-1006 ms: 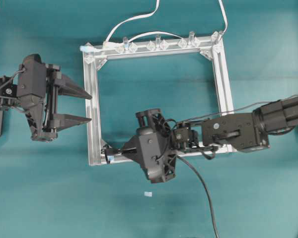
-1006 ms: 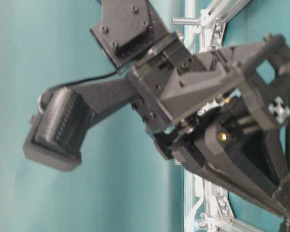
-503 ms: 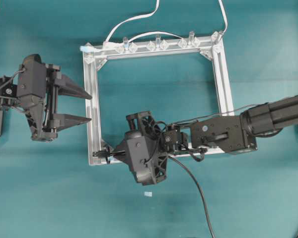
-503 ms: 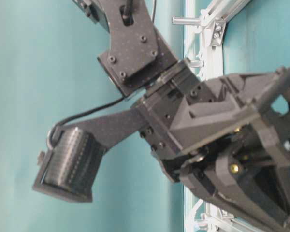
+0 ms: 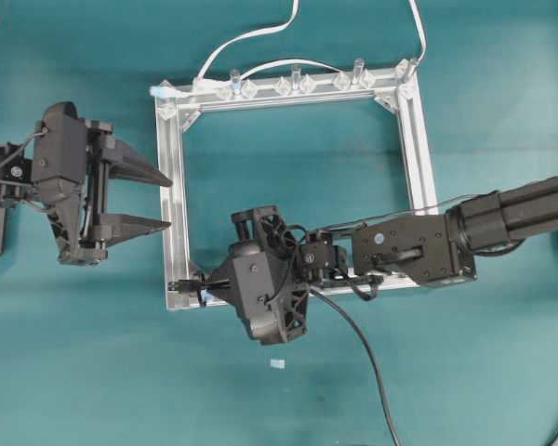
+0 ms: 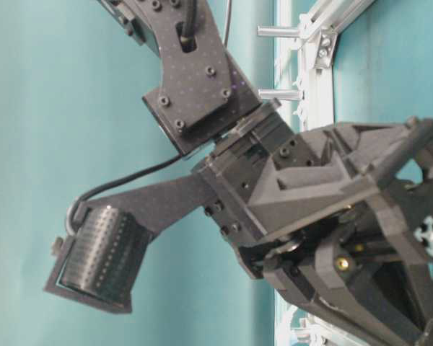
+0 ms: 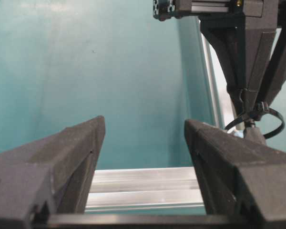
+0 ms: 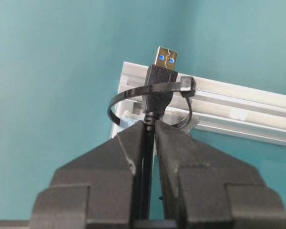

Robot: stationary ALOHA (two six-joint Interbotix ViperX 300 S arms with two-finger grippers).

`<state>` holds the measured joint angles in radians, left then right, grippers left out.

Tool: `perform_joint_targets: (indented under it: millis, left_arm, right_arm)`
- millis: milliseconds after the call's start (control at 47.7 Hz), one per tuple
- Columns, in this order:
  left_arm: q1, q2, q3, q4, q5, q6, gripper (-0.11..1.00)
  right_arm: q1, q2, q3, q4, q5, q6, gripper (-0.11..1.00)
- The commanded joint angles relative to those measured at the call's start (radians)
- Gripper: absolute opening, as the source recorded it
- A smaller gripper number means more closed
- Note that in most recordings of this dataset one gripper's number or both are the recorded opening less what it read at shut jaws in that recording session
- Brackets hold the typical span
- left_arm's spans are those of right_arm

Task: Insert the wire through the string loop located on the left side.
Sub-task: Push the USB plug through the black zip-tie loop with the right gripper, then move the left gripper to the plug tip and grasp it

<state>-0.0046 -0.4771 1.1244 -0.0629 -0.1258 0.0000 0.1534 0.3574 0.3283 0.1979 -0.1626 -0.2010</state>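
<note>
In the right wrist view my right gripper is shut on the black wire just behind its plug. The plug passes through the string loop, and its metal tip pokes out beyond the loop. The loop sits at the corner of the silver frame. In the overhead view the right gripper is at the frame's bottom-left corner, with the plug sticking out over the left rail. My left gripper is open and empty beside the left rail, above that corner. The left wrist view shows the left gripper and the loop.
The wire trails from the right gripper to the bottom edge. A white cable runs loosely by the metal pegs on the top rail. A small white scrap lies below the frame. The right arm fills the table-level view in front of the frame.
My right gripper has slid left along the bottom rail with the wire, and the plug now reaches out over the frame's bottom-left corner. The left arm has not moved.
</note>
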Motion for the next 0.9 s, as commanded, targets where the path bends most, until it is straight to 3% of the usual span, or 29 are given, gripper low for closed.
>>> perform_joint_targets:
  millis: [0, 671, 880]
  left_arm:
    - [-0.011, -0.008, -0.012, 0.003, -0.006, 0.002, 0.69]
    - [-0.179, 0.000, -0.020, 0.002, 0.066, -0.040, 0.69]
    - [-0.193, 0.005, -0.037, 0.000, 0.120, -0.043, 0.69]
  right_arm:
    - [0.005, -0.021, -0.028, -0.003, -0.003, -0.002, 0.10]
    - [0.005, -0.020, -0.028, -0.008, -0.003, -0.002, 0.10]
    - [0.003, -0.020, -0.028, -0.017, -0.003, -0.002, 0.10]
